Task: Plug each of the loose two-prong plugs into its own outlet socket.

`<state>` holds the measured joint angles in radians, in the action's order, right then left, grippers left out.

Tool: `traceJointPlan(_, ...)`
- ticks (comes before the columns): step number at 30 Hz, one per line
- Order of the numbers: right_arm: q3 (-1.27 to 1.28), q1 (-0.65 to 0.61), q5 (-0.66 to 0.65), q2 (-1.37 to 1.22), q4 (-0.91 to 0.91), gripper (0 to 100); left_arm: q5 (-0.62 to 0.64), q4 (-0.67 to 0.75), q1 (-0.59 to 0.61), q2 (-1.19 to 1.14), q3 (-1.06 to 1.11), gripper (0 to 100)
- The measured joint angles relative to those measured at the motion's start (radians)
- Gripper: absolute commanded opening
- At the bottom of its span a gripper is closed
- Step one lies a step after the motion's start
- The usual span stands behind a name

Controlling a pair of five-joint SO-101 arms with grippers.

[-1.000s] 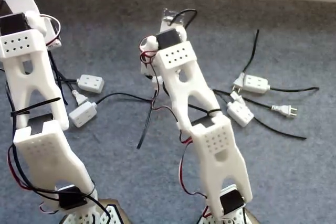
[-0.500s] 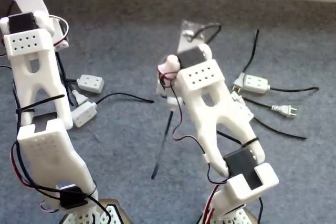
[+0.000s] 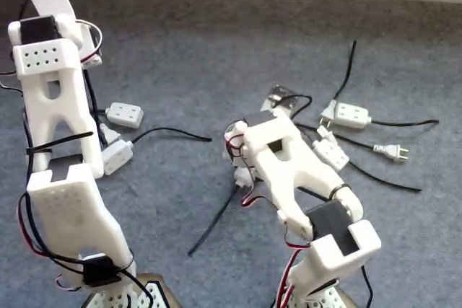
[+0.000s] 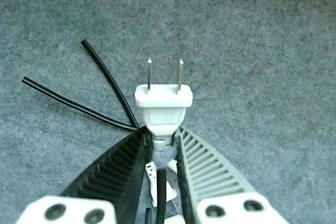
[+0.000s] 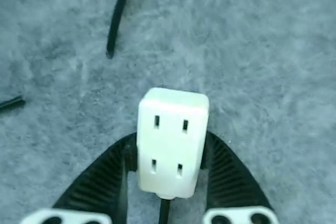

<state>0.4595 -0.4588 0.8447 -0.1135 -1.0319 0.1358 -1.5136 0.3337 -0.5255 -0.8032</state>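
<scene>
Left tool (image 4: 160, 139) clamped on the two-prong plug (image 4: 163, 102) at frame centre, prongs pointing away. Right tool (image 5: 170, 148) clamped on the outlet socket (image 5: 173, 124), slots facing the camera. Probably mid-step: setting the socket down on the carpet. Next calls for opening the right tool to let the socket go.

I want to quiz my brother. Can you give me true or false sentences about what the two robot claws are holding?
1. The left gripper is shut on a white two-prong plug. True.
2. That plug's prongs are pushed into a socket. False: they stick out bare, above the grey carpet.
3. The right gripper holds a white outlet block. True.
4. A plug already sits in that outlet block. False: all its slots are empty.
5. A loose plug lies on the carpet. True.
</scene>
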Motion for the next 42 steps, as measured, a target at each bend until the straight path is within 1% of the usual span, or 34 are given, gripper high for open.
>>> traceJointPlan(2,0.0,0.0,0.0,0.0,0.005,20.4,-0.003,0.0,-0.008,0.0,0.0,1)
traceJointPlan(4,0.0,-0.002,0.0,0.0,0.005,28.6,-0.037,-0.002,-0.018,0.0,0.0,1)
traceJointPlan(6,-0.003,-0.003,0.0,-0.002,-0.02,33.5,-0.077,-0.023,-0.035,0.0,0.0,1)
traceJointPlan(9,-0.034,-0.003,-0.008,-0.002,-0.081,34.2,-0.14,-0.074,-0.077,0.0,0.0,1)
traceJointPlan(10,-0.055,-0.002,-0.034,-0.003,-0.109,34.2,-0.166,-0.095,-0.094,0.0,0.0,1)
traceJointPlan(14,-0.175,-0.002,-0.193,-0.003,-0.241,34.2,-0.244,-0.183,-0.172,0.0,0.0,1)
traceJointPlan(19,-0.358,0.021,-0.351,-0.003,-0.419,34.2,-0.267,-0.222,-0.232,0.0,0.0,1)
traceJointPlan(23,-0.522,0.123,-0.384,-0.003,-0.545,34.2,-0.265,-0.233,-0.319,0.038,0.0,1)
traceJointPlan(28,-0.686,0.316,-0.388,-0.003,-0.674,34.2,-0.265,-0.233,-0.443,0.189,0.037,1)
traceJointPlan(34,-0.73,0.555,-0.404,-0.003,-0.686,34.2,-0.265,-0.233,-0.58,0.362,0.218,1)
traceJointPlan(36,-0.732,0.612,-0.466,-0.003,-0.686,34.2,-0.265,-0.221,-0.632,0.427,0.29,1)
traceJointPlan(38,-0.732,0.643,-0.56,-0.003,-0.686,34.2,-0.265,-0.18,-0.674,0.497,0.368,1)
traceJointPlan(40,-0.732,0.666,-0.64,-0.003,-0.686,34.2,-0.265,-0.117,-0.701,0.574,0.463,1)
traceJointPlan(42,-0.732,0.684,-0.683,-0.003,-0.686,34.2,-0.265,-0.023,-0.71,0.649,0.58,1)
